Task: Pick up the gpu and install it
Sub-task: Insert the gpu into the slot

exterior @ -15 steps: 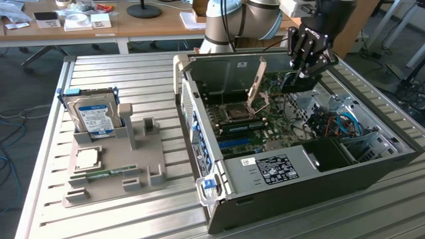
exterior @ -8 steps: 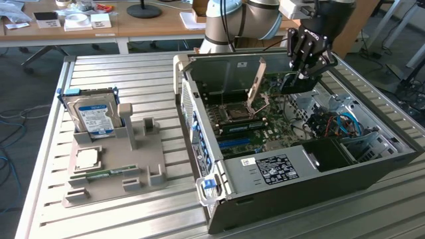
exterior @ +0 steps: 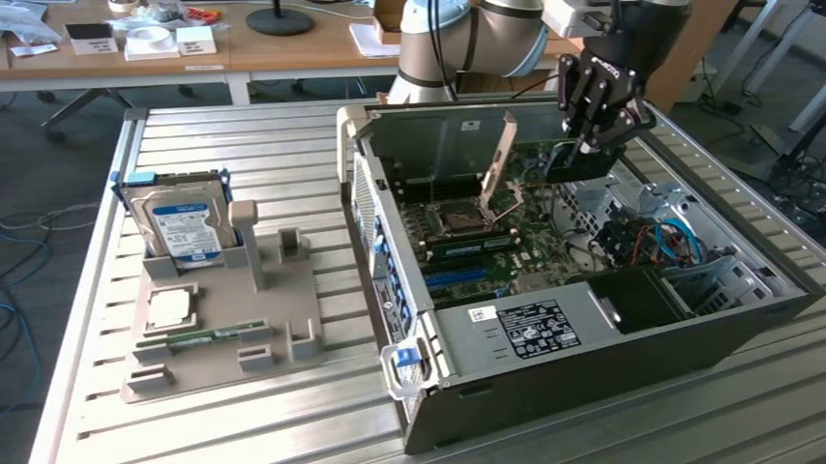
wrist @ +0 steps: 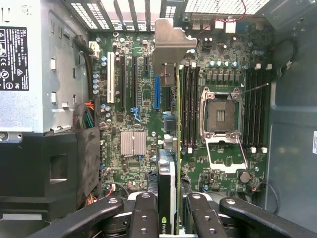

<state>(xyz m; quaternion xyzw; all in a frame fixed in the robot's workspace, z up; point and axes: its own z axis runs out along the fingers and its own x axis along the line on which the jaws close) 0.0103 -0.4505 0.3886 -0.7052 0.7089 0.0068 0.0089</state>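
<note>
The gpu (exterior: 577, 162) hangs inside the upper part of the open computer case (exterior: 568, 333), a dark card held on edge above the motherboard (exterior: 516, 242). My gripper (exterior: 594, 143) is shut on its top edge. In the wrist view the gpu (wrist: 171, 163) runs edge-on away from my gripper (wrist: 173, 220), with its pale metal bracket (wrist: 171, 42) at the far end near the case's rear slots. A blue expansion slot (wrist: 157, 91) lies just beside the card's line on the motherboard (wrist: 133, 109). The card is above the board, not seated.
A grey parts holder (exterior: 213, 329) on the slatted table carries a blue-labelled hard drive (exterior: 181, 227), a CPU (exterior: 170, 307) and a green RAM stick (exterior: 207, 338). Inside the case are the power supply (exterior: 543, 324), the open CPU socket (wrist: 220, 116) and cables (exterior: 664, 242).
</note>
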